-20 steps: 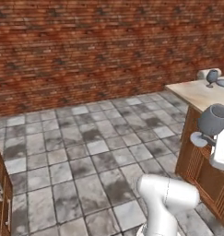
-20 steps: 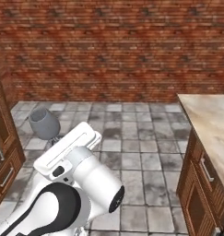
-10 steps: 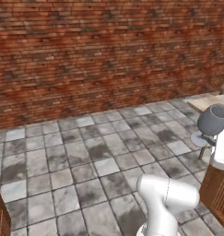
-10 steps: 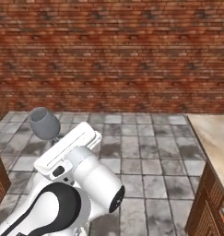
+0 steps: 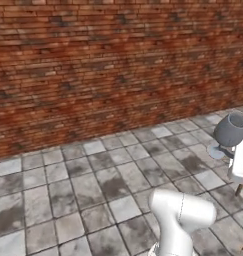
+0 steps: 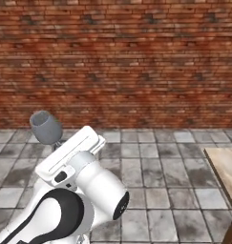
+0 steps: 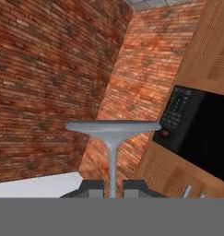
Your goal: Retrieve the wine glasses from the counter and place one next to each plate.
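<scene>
- A grey-blue wine glass [image 5: 231, 131] is held in the air over the tiled floor [image 5: 108, 175], in front of a brick wall [image 6: 117, 57].
- The fingers [image 7: 112, 188] pinch its thin stem, one on each side, just behind the round foot.
- The stem runs across the fingers, so the glass is roughly upright, bowl pointing up.
- A bare desk corner [image 6: 225, 167] shows at the right; no plate is visible.

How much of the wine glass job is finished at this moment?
Done: one dark grey-blue translucent wine glass is picked up. In hand: the gripper is shut on its stem, carrying it above the grey tiled floor by the red brick wall. Left: setting it beside a plate; no plate is visible here.
</scene>
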Controlling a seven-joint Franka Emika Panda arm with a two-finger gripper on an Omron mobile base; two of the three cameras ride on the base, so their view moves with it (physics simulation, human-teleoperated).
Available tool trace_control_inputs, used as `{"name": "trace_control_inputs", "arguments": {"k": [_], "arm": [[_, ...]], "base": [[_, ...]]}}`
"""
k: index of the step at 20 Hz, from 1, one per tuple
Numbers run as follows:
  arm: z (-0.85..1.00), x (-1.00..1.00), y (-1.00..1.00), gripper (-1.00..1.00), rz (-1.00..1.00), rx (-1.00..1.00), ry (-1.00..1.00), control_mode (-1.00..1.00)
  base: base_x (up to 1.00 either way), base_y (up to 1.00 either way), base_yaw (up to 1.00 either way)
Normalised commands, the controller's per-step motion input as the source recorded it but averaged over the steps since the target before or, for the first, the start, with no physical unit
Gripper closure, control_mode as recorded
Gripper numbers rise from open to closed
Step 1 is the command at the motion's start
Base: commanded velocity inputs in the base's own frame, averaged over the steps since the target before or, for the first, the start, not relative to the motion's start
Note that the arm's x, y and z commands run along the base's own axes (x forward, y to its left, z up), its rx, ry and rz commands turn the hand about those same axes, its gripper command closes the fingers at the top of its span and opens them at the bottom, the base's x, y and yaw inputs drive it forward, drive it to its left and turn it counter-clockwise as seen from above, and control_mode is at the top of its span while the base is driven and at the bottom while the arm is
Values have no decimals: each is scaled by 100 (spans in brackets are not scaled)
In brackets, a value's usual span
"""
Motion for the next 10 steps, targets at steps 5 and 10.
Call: {"name": "trace_control_inputs", "arguments": {"k": [5, 10], "arm": [[0, 0, 0, 100, 0, 0, 0, 100], [0, 0, 0, 100, 0, 0, 0, 100]], "base": [[100, -8, -20], [100, 0, -29]]}}
